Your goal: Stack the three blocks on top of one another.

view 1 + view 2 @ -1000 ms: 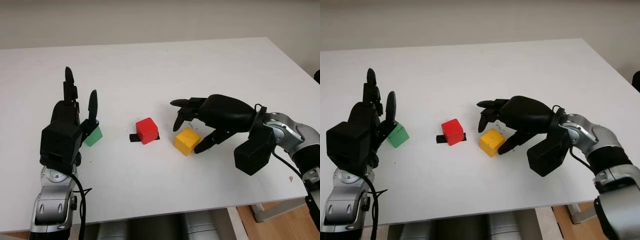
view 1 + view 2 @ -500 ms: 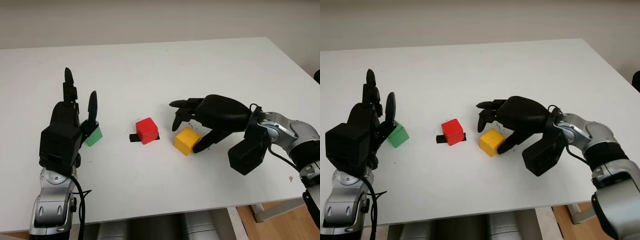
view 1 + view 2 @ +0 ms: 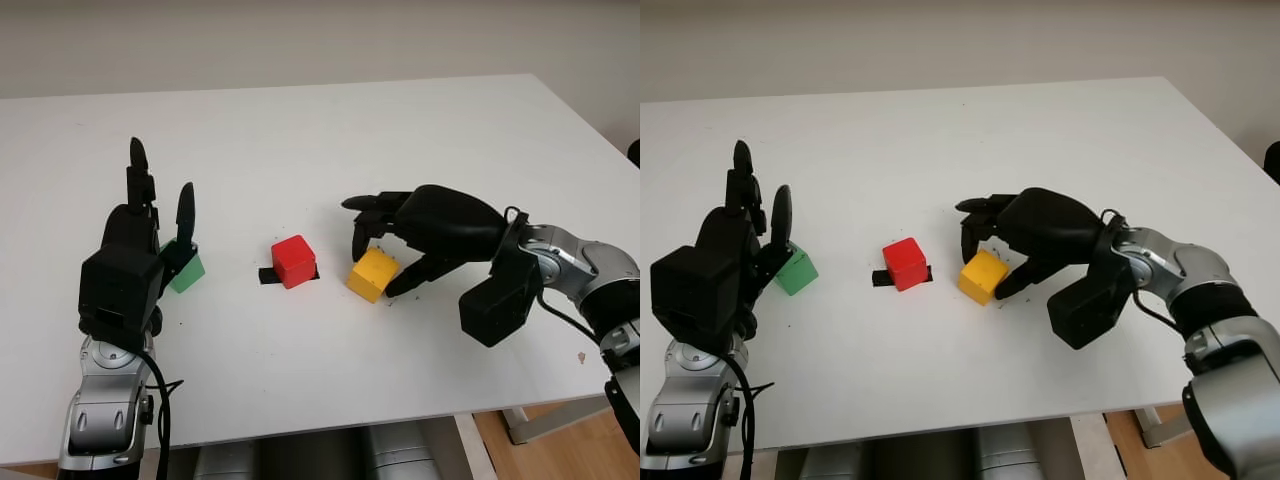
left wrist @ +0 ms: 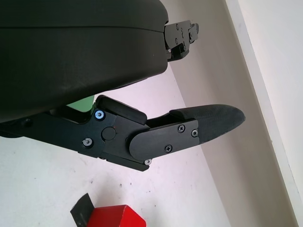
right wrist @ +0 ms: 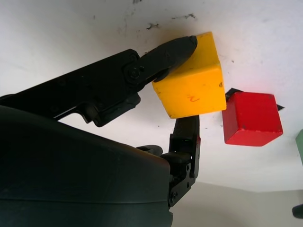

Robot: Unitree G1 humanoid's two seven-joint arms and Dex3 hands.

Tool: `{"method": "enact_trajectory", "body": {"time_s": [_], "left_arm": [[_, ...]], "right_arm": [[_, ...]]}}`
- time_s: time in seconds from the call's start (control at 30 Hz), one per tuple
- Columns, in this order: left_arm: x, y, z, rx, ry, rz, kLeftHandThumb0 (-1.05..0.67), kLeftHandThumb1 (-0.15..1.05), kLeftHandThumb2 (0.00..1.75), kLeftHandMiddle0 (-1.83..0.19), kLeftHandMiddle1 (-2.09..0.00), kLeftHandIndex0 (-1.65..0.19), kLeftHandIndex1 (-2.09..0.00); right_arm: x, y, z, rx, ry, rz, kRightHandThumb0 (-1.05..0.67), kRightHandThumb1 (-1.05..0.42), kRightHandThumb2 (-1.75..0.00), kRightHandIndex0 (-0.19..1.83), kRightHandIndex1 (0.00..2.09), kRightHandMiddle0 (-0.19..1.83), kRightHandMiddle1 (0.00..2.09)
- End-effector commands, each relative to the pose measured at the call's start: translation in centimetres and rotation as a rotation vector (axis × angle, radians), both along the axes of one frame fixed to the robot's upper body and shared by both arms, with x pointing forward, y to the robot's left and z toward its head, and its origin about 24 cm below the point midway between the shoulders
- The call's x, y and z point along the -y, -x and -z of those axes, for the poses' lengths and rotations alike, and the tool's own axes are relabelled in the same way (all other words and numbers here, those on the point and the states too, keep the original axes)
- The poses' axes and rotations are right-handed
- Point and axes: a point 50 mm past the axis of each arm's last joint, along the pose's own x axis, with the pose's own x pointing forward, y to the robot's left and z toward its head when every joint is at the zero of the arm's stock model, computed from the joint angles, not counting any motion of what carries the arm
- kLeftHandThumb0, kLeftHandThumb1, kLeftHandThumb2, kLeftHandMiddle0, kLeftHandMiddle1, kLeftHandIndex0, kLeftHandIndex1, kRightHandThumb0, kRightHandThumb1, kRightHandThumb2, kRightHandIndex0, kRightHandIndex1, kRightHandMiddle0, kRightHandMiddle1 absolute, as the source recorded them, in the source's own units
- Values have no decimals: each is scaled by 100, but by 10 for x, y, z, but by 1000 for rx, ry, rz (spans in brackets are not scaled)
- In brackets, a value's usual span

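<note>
The yellow block [image 3: 372,274] is pinched in my right hand [image 3: 377,268], thumb on its near right side and fingers on its far side. It is tilted and touches the white table [image 3: 300,130]; the right wrist view shows the yellow block [image 5: 194,87] between the fingertips. The red block [image 3: 294,260] stands just left of it, apart from it, at the table's middle. The green block [image 3: 187,270] sits at the left, partly hidden by my left hand [image 3: 158,200], which is open and raised right beside it.
A strip of black tape [image 3: 268,275] lies under the red block. The table's front edge [image 3: 330,425] runs close below both arms. Its right edge [image 3: 590,120] slants away at the far right.
My right hand has closed its thumb and fingers onto the yellow block, and the block has tipped and shifted slightly away. The left hand has stayed where it was.
</note>
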Motion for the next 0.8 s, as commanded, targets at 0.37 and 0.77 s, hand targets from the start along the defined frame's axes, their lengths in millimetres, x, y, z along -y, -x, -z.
{"method": "enact_trajectory", "body": {"time_s": [0.37, 0.77], "left_arm": [[0, 1, -4, 19, -8, 1, -77, 105, 66, 19, 0, 19, -1], [-1, 0, -4, 16, -15, 3, -76, 105, 66, 19, -1, 19, -2]], "right_arm": [[2, -11, -5, -337, -297, 99, -47, -93, -5, 32, 7, 42, 149], [3, -21, -27, -489, -434, 150, -54, -93, -6, 30, 6, 43, 151]]}}
